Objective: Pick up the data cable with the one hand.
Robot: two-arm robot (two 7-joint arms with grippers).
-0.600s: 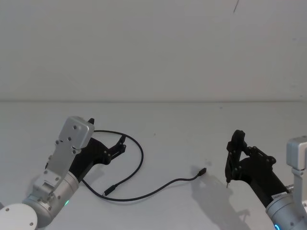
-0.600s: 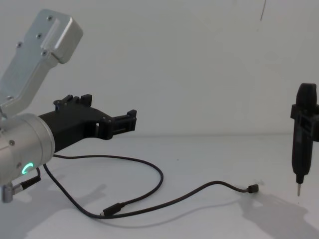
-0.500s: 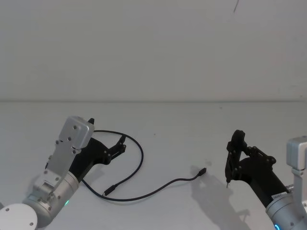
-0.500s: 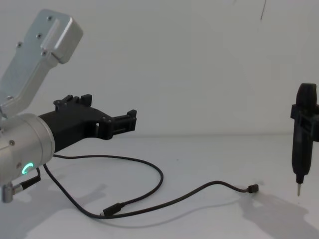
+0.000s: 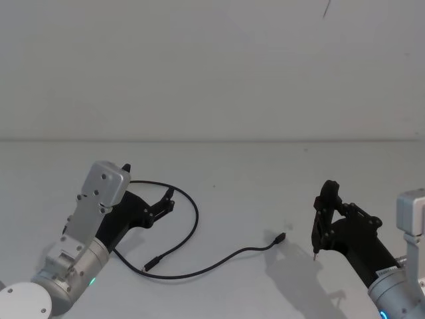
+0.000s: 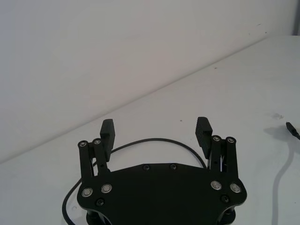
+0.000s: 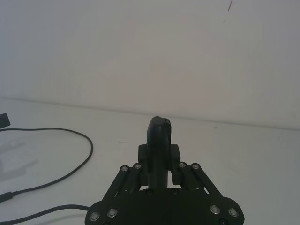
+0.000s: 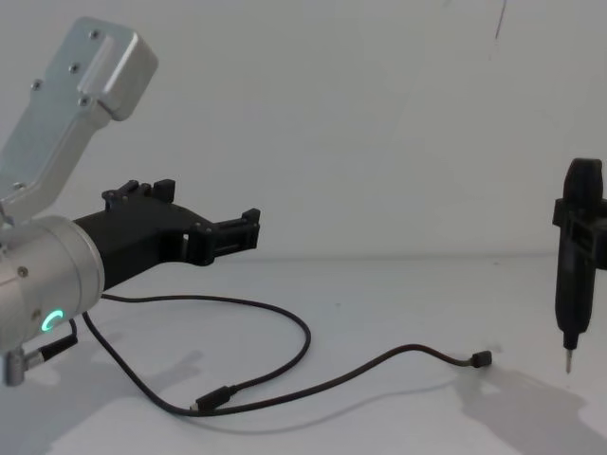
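Head view, left gripper: the black angular two-finger left gripper (image 5: 168,199), on its thick silver cylinder (image 5: 72,269), reaches forward over the white table (image 5: 239,166) on the robot's left. Its fingers are spread apart and hold nothing.
Head view, data cable: the long, thin black data cable (image 5: 197,214) lies on the table, and its loop curves around the left gripper's tips. One small plug (image 5: 151,264) lies near the left arm. The far plug (image 5: 279,237) lies towards the robot's right.
Head view, right gripper: the black right gripper (image 5: 325,216) is on the robot's right. It is clamped on a slim black pen-shaped tool (image 5: 328,193), whose metal tip points down at the table.
Left wrist view, left gripper: the two fingers (image 6: 203,127) stand wide apart with nothing in the gap.
Left wrist view, data cable: an arc of it (image 6: 154,139) lies on the table beyond the fingers.
Right wrist view, right gripper: its fingers press on both sides of the pen-shaped tool (image 7: 159,133).
Right wrist view, data cable: a curve of it (image 7: 90,149) rests on the table farther off.
Chest view, left gripper: it (image 8: 248,233) is raised above the table. A green ring (image 8: 50,322) glows on the cylinder.
Chest view, data cable: it (image 8: 309,341) lies flat below the left gripper, apart from the fingers.
Chest view, tool: the pen-shaped tool (image 8: 572,284) is upright, and its tip is near the far plug (image 8: 482,358).
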